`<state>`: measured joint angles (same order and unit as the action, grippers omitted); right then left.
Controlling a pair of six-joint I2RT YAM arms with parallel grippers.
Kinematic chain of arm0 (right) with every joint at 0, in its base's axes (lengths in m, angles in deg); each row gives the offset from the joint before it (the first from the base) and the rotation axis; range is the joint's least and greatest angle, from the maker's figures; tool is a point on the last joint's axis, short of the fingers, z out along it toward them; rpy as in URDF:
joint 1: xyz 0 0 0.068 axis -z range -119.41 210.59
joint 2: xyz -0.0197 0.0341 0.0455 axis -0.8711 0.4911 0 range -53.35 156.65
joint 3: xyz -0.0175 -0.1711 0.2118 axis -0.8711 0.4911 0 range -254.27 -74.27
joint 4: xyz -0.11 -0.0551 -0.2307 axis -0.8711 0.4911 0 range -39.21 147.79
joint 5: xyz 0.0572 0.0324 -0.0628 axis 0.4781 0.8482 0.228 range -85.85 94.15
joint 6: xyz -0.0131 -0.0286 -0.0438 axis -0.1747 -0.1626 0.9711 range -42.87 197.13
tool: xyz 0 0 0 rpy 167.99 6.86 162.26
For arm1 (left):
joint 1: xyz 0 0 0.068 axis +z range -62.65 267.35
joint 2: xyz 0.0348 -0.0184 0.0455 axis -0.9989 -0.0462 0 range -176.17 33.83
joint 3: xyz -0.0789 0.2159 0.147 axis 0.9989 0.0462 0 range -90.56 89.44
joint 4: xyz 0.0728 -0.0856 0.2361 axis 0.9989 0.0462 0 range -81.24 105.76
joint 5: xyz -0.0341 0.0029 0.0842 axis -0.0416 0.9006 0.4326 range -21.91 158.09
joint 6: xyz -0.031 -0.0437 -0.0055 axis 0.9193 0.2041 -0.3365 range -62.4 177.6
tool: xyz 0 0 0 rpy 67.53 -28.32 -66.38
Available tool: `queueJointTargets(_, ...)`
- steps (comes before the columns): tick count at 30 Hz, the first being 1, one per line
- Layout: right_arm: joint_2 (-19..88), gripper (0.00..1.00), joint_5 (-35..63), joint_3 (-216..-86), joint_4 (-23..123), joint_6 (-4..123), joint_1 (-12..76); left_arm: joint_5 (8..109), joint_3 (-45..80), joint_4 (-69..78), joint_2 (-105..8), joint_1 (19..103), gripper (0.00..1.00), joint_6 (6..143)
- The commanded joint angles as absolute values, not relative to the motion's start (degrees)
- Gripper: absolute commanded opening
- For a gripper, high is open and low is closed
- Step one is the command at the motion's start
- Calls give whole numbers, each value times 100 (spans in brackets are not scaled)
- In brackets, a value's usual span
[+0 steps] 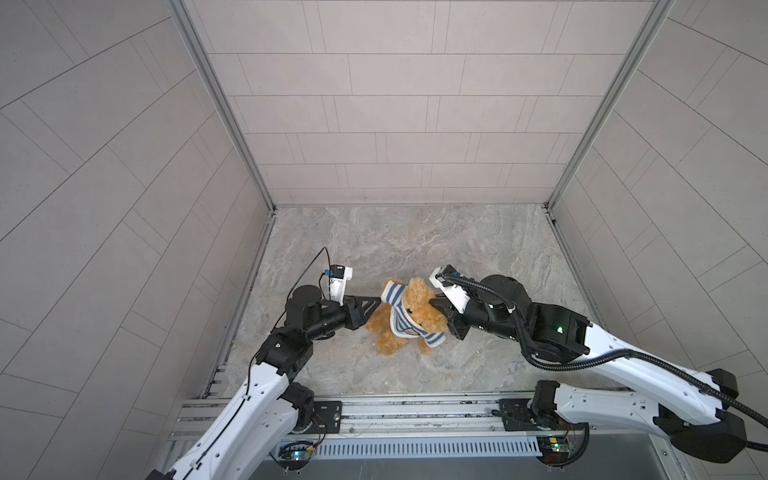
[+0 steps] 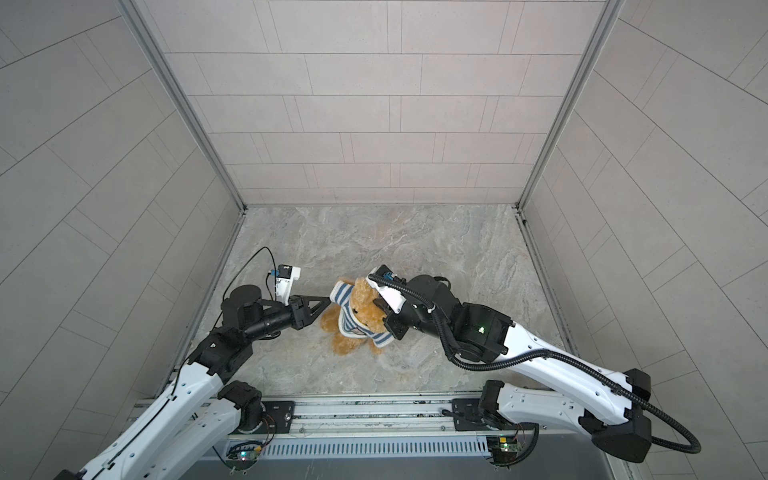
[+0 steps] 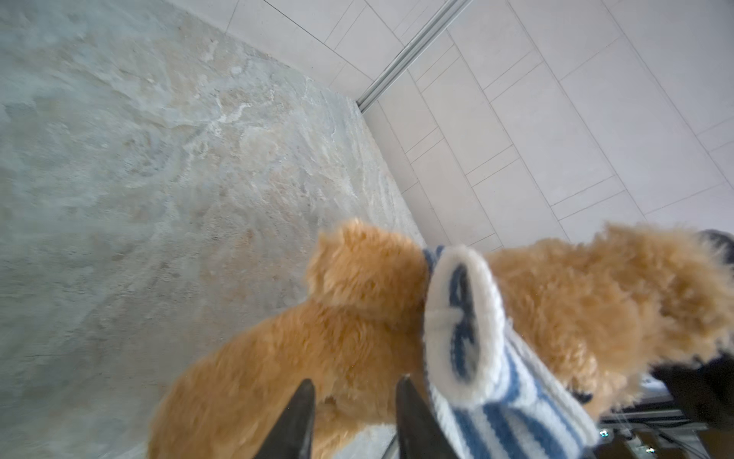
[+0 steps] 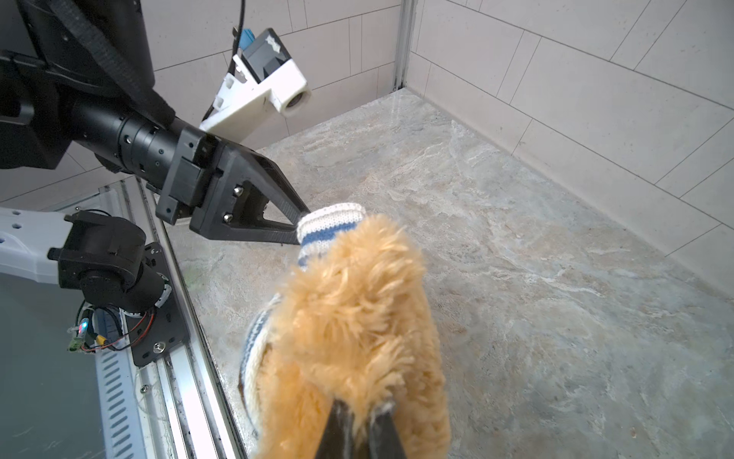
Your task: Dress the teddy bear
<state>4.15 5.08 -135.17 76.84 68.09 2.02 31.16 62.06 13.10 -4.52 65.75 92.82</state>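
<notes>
Half dressed, by the look of it: teddy bear [image 1: 417, 301] propped near the middle of the desk [image 1: 415, 245], striped shirt [image 1: 401, 328] round its trunk, left-hand sleeve [image 1: 392, 291] sticking up, seemingly empty. Right pincer [image 4: 359, 409] pinched on head fur; left pincer [image 3: 353, 383] spread, tips just beside the cuff [image 3: 460, 318], gripping nothing. Risks from here: toppling the bear through a slipping fur pinch; dragging the shirt askew by tugging a cuff with no arm inside.

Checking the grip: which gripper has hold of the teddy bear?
The right gripper: its jaws are pinched shut on the teddy bear. The left gripper has its jaws apart beside the striped sleeve.
</notes>
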Motion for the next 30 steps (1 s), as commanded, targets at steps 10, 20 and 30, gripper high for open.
queueJointTargets(10,636,0,931,-14045,7248,6298,47,2579,6863,649,681,6459,67,9772)
queueJointTargets(20,583,0,1109,-14390,6983,6167,-53,2371,7097,-696,1208,6135,63,10765)
queueJointTargets(30,469,0,1022,-14374,6901,6142,-93,2391,7210,-1335,1506,5974,48,11279)
